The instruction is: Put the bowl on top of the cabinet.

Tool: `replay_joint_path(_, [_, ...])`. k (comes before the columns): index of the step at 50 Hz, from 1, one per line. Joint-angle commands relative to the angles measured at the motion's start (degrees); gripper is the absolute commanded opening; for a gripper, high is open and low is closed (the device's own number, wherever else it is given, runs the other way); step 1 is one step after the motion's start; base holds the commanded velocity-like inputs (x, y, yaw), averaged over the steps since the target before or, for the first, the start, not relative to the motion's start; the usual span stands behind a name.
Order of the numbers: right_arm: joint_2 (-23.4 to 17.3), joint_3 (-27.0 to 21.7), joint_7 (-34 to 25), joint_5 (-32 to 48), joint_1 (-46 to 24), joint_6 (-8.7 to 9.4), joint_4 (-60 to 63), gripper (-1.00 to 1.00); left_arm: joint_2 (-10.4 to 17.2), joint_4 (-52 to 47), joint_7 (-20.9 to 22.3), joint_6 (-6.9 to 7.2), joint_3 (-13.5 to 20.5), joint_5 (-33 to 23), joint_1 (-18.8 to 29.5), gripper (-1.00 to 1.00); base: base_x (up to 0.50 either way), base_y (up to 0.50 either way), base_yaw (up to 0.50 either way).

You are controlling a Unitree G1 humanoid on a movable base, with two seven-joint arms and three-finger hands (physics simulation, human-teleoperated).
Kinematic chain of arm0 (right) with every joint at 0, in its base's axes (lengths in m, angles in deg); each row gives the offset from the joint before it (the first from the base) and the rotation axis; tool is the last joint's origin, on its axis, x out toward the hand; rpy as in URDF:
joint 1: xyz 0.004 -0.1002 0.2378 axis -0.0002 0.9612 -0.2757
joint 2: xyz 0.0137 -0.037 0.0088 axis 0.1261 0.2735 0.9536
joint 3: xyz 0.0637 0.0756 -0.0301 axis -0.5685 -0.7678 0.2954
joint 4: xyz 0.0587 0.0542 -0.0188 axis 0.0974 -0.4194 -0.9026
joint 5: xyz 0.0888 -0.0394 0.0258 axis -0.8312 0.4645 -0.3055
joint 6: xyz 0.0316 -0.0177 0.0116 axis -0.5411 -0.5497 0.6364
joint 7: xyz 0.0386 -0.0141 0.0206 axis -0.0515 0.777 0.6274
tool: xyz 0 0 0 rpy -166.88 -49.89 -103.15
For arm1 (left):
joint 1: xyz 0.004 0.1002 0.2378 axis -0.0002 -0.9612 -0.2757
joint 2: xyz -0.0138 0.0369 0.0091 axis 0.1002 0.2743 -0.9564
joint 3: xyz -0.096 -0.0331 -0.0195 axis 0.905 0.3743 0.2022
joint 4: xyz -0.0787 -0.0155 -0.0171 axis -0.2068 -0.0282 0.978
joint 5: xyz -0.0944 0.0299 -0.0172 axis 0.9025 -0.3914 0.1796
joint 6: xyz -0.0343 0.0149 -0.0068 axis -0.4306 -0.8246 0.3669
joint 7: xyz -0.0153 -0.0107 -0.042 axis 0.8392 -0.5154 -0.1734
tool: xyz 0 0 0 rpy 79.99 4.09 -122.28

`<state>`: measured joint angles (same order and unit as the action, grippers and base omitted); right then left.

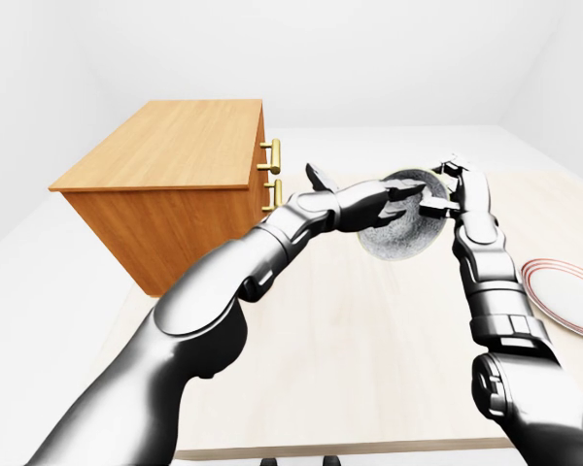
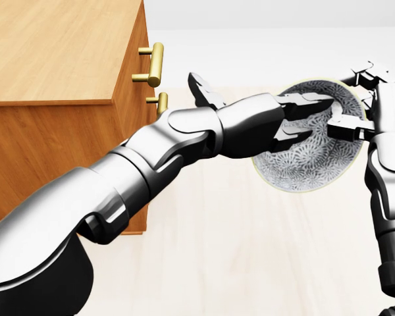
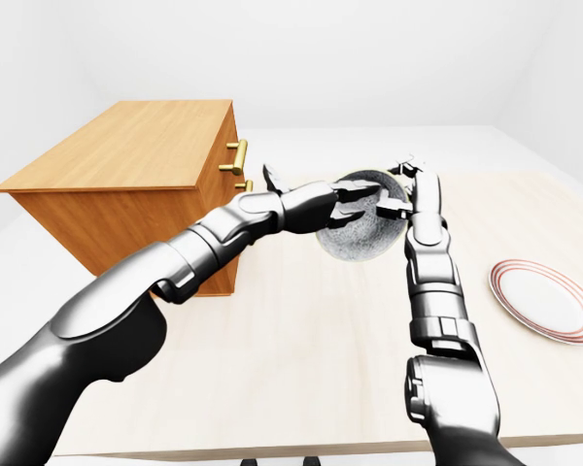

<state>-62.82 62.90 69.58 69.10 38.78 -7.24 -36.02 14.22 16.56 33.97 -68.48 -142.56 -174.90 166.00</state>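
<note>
- The bowl (image 2: pixel 306 168) is off the tabletop (image 3: pixel 321 369), in the air to the right of the wooden cabinet (image 2: pixel 52 59) in the head view, and tipped on edge so its hollow faces the camera.
- Its inside carries a dense grey-and-white flower pattern, ringed by a pale cream rim.
- The right hand (image 2: pixel 365 99) grips the bowl at its right rim, one finger pressed across the patterned inside and the others curled behind the top edge. The forearm rises almost straight up from the bottom of the view.
- The left hand (image 2: pixel 250 125) reaches in from the left across the bowl's upper face, fingers (image 2: pixel 309 102) stretched out and slightly apart, thumb raised and closed round nothing. Whether the fingertips touch the bowl cannot be told.
- The cabinet top is bare wood, and two brass handles (image 2: pixel 155 62) show on the side facing the bowl.
- A red-ringed white plate (image 3: pixel 549 301) lies on the tabletop, well apart at the right of the right-eye view.
</note>
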Motion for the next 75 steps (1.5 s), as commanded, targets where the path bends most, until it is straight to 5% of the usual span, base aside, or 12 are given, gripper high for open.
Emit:
replay_joint_path(1, [-0.25, -1.1, 1.23, -2.22, 1.15, 0.0, 3.66, -1.0, -4.63, 9.44, 0.0, 1.88, -0.14, 0.0, 2.25, 1.0, 0.0, 0.0, 0.0])
replay_joint_path(6, [-0.73, -1.55, 1.11, -2.56, 1.39, 0.0, 6.41, -1.0, -6.32, 12.32, 0.0, 3.3, -0.53, 0.0, 1.91, 0.83, 0.0, 0.0, 0.0])
replay_joint_path(15, [-1.27, -2.14, 1.05, -3.11, 1.78, 0.0, 8.06, -1.0, -8.2, 13.46, 0.0, 3.87, -1.59, 0.0, 0.99, 0.91, 0.0, 0.0, 0.0])
replay_joint_path(17, [-1.04, -2.2, 1.05, -3.38, 2.19, 0.0, 8.71, -1.0, -8.43, 14.03, 0.0, 4.2, -1.93, 0.0, 0.96, 0.38, 0.0, 0.0, 0.0])
replay_joint_path(18, [-1.0, -2.19, 0.99, -3.41, 2.48, 0.0, 8.83, -1.0, -8.16, 13.2, 0.0, 4.22, -2.36, 0.0, 0.72, -0.3, 0.0, 0.0, 0.0])
replay_joint_path(20, [-1.12, -2.25, 1.01, -3.43, 2.54, 0.0, 8.81, -1.0, -7.99, 12.53, 0.0, 4.1, -2.51, 0.0, 0.64, -1.0, 0.0, 0.0, 0.0])
replay_joint_path(35, [-0.88, -2.27, 0.99, -4.02, 2.65, 0.0, 12.06, -1.0, -7.11, 10.1, 0.0, 5.24, -3.89, 0.0, -0.89, -1.0, 0.0, 0.0, 0.0])
replay_joint_path(48, [-0.46, -2.25, 1.07, -3.92, 2.28, 0.0, 11.59, -1.0, -7.68, 11.89, 0.0, 4.52, -4.27, 0.0, -0.18, -1.0, 0.0, 0.0, 0.0])
replay_joint_path(49, [-0.56, -2.17, 1.13, -3.8, 2.28, 0.0, 11.54, -0.42, -7.69, 12.05, 0.0, 4.55, -4.29, 0.0, -0.12, -1.0, 0.0, 0.0, 0.0])
replay_joint_path(50, [-0.48, -2.89, 1.43, -4.55, 1.99, 0.0, 11.72, 1.0, -7.87, 12.94, 0.0, 4.8, -4.17, 0.0, -0.07, -1.0, 0.0, 0.0, 0.0])
replay_joint_path(64, [-4.92, -12.92, 1.12, -21.46, 8.47, 0.0, 53.31, 1.0, -8.99, 15.44, 0.0, 3.99, -1.04, 0.0, 1.95, -1.0, 0.0, 0.0, 0.0])
replay_joint_path(75, [-2.94, -13.7, 1.89, -27.19, 16.59, 0.0, 57.66, 1.0, -8.74, 15.46, 0.0, 3.3, 1.34, 0.0, 3.8, -1.0, 0.0, 0.0, 0.0])
